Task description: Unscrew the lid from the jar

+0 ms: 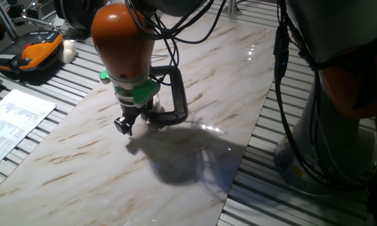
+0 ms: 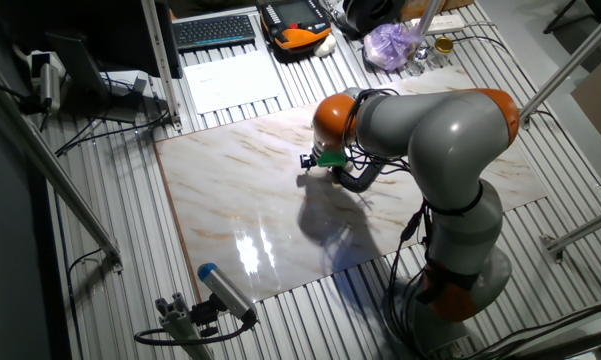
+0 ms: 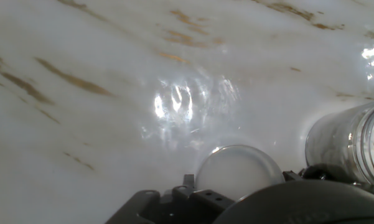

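We see our gripper low over the marble tabletop. In the hand view the lid, a round whitish disc, sits right at the fingers' end, partly covered by the dark gripper body; our jaws stand wide and most likely grip it. Just to the right of the lid in that view is the jar, clear and cylindrical with something white inside, its mouth bare, apart from the lid. In both fixed views our wrist hides the jar. Beyond our gripper, off the marble, lies a printed sheet.
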Available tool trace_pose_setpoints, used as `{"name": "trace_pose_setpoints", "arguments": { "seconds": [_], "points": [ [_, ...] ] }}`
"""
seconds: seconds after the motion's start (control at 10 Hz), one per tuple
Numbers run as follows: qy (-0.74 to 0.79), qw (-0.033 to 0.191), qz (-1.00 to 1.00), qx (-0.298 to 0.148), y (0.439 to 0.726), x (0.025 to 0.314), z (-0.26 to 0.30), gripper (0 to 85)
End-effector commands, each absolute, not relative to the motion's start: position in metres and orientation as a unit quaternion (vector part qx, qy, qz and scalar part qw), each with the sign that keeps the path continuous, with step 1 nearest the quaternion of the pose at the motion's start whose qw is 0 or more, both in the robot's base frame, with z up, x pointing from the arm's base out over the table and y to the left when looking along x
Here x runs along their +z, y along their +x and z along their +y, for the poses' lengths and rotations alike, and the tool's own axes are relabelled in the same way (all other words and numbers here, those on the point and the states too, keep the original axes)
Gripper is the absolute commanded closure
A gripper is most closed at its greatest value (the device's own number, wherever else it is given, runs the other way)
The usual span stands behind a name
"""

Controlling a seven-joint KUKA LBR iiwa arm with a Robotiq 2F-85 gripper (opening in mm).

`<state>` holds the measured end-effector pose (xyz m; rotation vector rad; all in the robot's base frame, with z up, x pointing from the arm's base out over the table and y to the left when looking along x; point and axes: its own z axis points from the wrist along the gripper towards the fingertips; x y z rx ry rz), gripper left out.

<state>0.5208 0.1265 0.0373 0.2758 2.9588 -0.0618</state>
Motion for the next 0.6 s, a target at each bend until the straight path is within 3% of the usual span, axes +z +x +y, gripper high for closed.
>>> {"name": "trace_pose_setpoints", "arguments": {
  "seconds": [0.0,0.4,0.5],
  "points": [
    [0.093,0.085,0.992,-0.021,0.5206,0.0368,0.1267,85.0],
    [0.105,0.092,0.990,-0.016,0.5198,0.0366,0.1272,85.0],
    [0.106,0.093,0.990,-0.017,0.5197,0.0364,0.1272,68.0]
  ]
}}
